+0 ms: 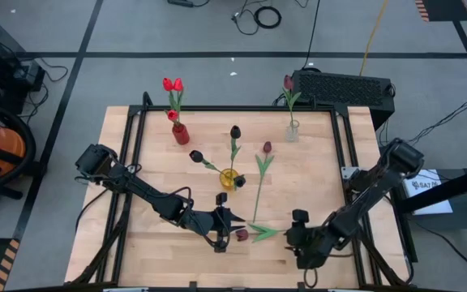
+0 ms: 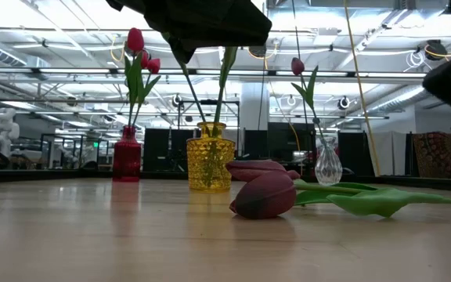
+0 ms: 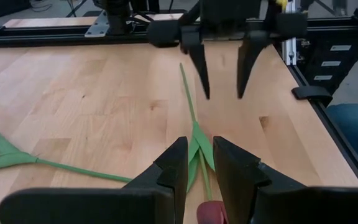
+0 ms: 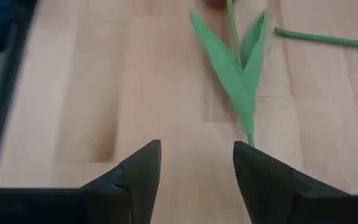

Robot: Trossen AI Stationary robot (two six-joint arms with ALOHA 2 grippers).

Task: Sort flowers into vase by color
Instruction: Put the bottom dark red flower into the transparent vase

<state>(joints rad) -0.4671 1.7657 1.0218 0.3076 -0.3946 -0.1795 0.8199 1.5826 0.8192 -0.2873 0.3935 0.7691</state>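
Note:
A maroon tulip lies flat on the table near its near edge, with its head toward the left and its stem end toward the right. A second maroon head shows just behind it in the low view. My left gripper is open and hovers above the leaves, close to the head. My right gripper is open and faces the stem end without touching it. Another maroon tulip lies along the table's middle.
Three vases stand toward the far side. A red vase holds red tulips, a yellow vase holds black tulips, and a clear vase holds one maroon tulip. Dark rails frame the table. Bare wood lies at the near left.

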